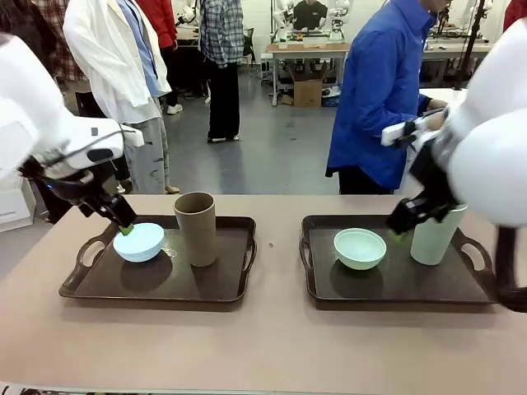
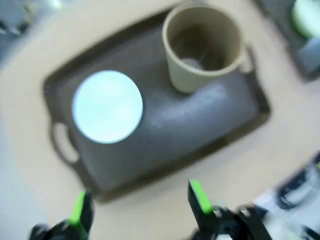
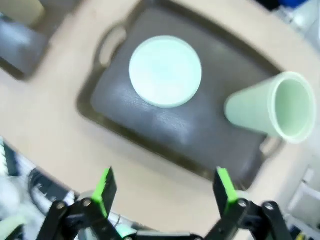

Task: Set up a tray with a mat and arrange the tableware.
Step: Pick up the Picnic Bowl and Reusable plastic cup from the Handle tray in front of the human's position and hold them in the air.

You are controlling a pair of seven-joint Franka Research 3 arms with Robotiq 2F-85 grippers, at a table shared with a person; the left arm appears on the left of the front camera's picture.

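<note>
Both open, empty: L gripper (image 2: 139,200) by blue bowl (image 1: 138,242), R gripper (image 3: 164,187) by green bowl (image 1: 360,248).

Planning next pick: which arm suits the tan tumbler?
Likely left: left gripper hovers open by the blue bowl, on the tray with the tan tumbler; right gripper is over the other tray.

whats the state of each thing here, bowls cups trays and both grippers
light blue bowl: upright, empty, on the left tray
tan tumbler: upright, empty, on the left tray
pale green bowl: upright, empty, on the right tray
pale green tumbler: upright, empty, on the right tray
left gripper: open, holding nothing
right gripper: open, holding nothing
</note>
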